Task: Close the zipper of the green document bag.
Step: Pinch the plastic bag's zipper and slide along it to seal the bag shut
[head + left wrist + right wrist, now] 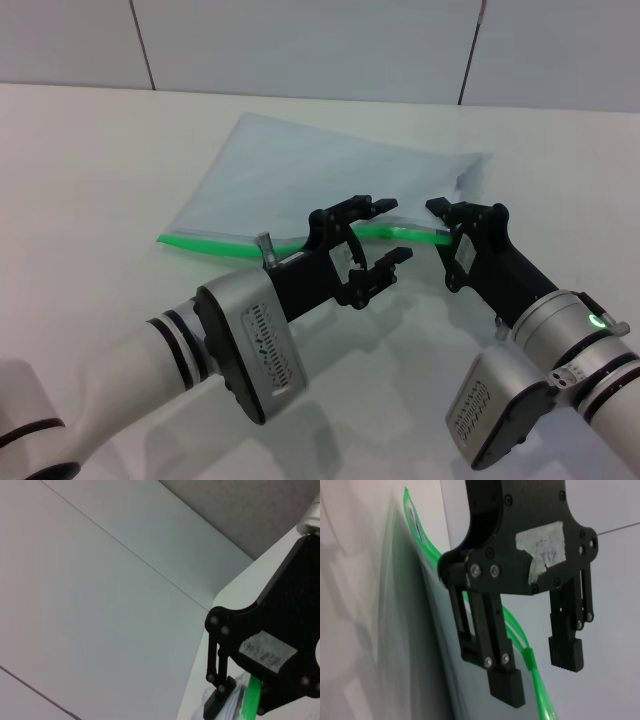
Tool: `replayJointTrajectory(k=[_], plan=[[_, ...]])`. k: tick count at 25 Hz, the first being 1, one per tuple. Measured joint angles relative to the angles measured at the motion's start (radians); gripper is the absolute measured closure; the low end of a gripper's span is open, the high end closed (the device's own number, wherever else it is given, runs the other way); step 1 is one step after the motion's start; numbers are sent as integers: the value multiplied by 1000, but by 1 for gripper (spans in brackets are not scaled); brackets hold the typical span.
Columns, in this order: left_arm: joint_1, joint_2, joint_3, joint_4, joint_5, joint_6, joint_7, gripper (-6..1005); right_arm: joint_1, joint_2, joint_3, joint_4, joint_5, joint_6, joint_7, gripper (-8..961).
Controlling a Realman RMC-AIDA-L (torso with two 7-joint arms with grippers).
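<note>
A: Left gripper [378, 233] has its fingers spread apart, straddling the middle of the zipper [215, 243], nothing clamped. Right gripper [444, 222] sits at the zipper's right end, its fingers closed on the green strip.

B: Progress?

A: Early, I'd say. In the right wrist view the two green tracks bow apart into a loop above the small darker slider [529, 657], so that stretch is unzipped. Below the slider they merge into one strip. Can't tell how much of the full length is shut.

B: So left to do?

A: Grab the slider, hold the bag [310, 170], pull along the strip. Only the grip on the bag is made so far, by my read.

B: Bag orientation?

A: On the white table [90, 180] with the zipper edge held up off it, centre of the head view. Long axis runs left-right, skewed a bit. Zipper edge is the near long side, facing the robot; the opposite edge points toward the back wall.
</note>
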State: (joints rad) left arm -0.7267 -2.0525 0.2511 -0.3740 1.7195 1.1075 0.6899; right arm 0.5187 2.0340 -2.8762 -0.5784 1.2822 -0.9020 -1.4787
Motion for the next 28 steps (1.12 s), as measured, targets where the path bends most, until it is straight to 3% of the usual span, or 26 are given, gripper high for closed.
replayJointTrajectory(k=[11,16,28], plan=[[10,0,-13,1,0,0,66,448,0,0,0,0,0,0,0,915],[13,0,-13,3,0,0,98,629,0,0,0,-1,-10,0,0,916],[20,0,-16,4,0,-2,149,738,-4,0,-2,-5,-35,0,0,918]])
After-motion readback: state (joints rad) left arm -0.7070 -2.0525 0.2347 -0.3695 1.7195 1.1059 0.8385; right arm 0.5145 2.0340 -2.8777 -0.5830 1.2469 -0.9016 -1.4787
